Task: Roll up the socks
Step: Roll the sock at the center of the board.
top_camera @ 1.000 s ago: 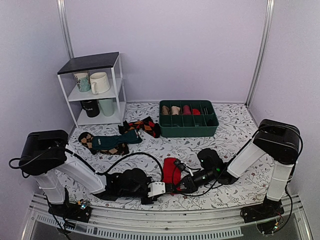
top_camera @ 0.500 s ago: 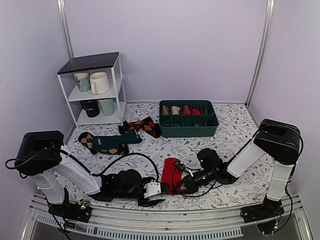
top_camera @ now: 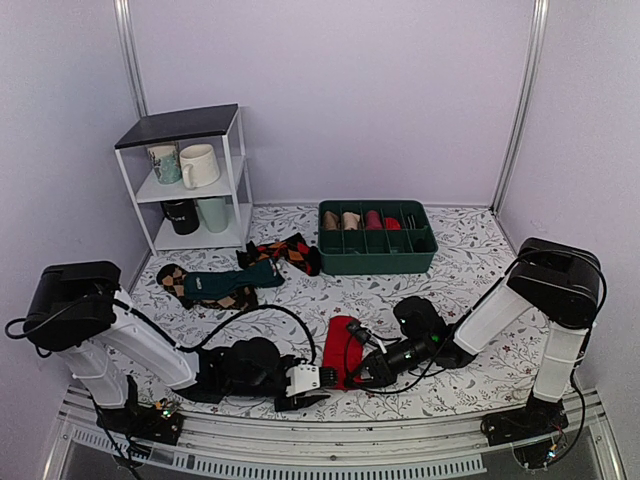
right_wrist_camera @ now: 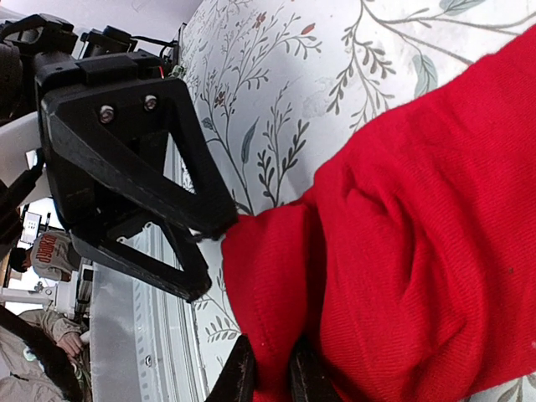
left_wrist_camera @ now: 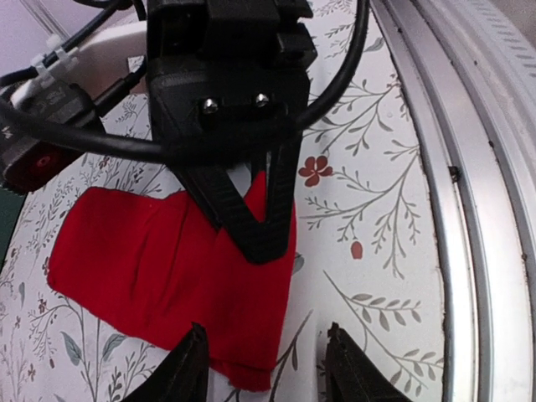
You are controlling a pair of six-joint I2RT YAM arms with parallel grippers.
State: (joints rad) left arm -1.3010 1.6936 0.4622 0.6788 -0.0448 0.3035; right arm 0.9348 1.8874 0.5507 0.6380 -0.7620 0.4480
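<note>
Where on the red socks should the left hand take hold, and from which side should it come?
Probably the near corner of the red socks, just beside the right hand's pinch. Come in low from the left: the fabric is bunched up there, and its raised fold faces the left hand's open fingers.

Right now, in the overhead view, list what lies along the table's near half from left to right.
Left arm's shoulder → left gripper → red socks → right arm's shoulder. The right gripper, shut on the socks' near edge, overlaps them, so it is left out.
</note>
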